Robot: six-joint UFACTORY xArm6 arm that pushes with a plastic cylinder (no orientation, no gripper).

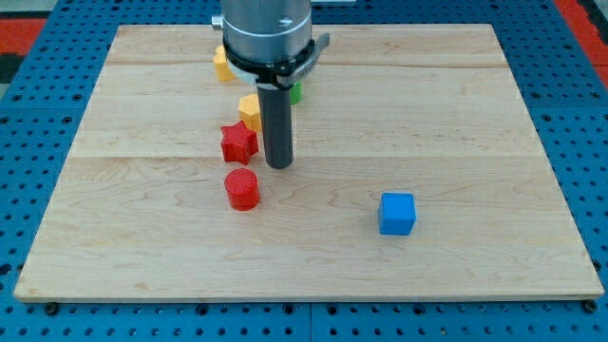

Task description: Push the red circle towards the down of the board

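Note:
The red circle (241, 188) lies on the wooden board (456, 114), a little left of the middle. My tip (277, 165) stands just above and to the right of it, a small gap apart. A red star block (238, 142) sits right above the red circle, to the left of my rod. A yellow block (251, 111) lies above the star, touching the rod's left side.
A blue cube (397, 213) lies to the right, lower on the board. Another yellow block (223, 64) sits near the top, partly behind the arm. A green block (295, 91) peeks out at the rod's right. Blue pegboard surrounds the board.

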